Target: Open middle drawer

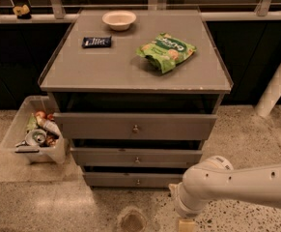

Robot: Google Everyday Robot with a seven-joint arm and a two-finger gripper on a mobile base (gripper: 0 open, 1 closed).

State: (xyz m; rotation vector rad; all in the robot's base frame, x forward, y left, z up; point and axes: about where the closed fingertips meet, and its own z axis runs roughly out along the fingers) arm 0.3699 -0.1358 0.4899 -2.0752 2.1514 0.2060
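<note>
Low over the speckled floor (34, 202), at the bottom edge, the gripper (186, 224) is mostly cut off; open or closed, I cannot tell. The middle drawer (106, 157) of 3 sits above-left, apart from it, possibly slightly ajar. Beyond, a green bag (165, 50) lies on the cabinet top (106, 71).

One cabinet (120, 69) with three drawers, the middle drawer (106, 157) among them; three knobs, one on each drawer front; on top, one bowl (119, 19), one green snack bag (166, 50) and one dark wrapped bar (96, 41); one plastic bin (39, 157) on the floor at the left; one arm (236, 182); one gripper (186, 224), at the bottom edge, low before the cabinet's right side.
</note>
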